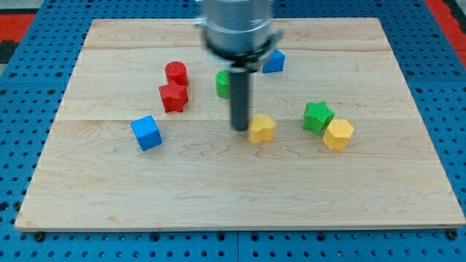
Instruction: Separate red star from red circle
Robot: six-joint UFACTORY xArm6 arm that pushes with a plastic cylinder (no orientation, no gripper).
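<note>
We see the red star (173, 97), a ridged, notched block, touching the red circle (176, 73), a short cylinder just above it, at the board's upper left. No writing is legible. My tip (239, 129), a bare rod with no hand, rests just left of a yellow block (263, 128).

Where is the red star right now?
The red star sits in the view's upper left of the board, touching the red circle just above it, with the blue cube below-left. My tip is well to its right, beside a yellow block.
</note>
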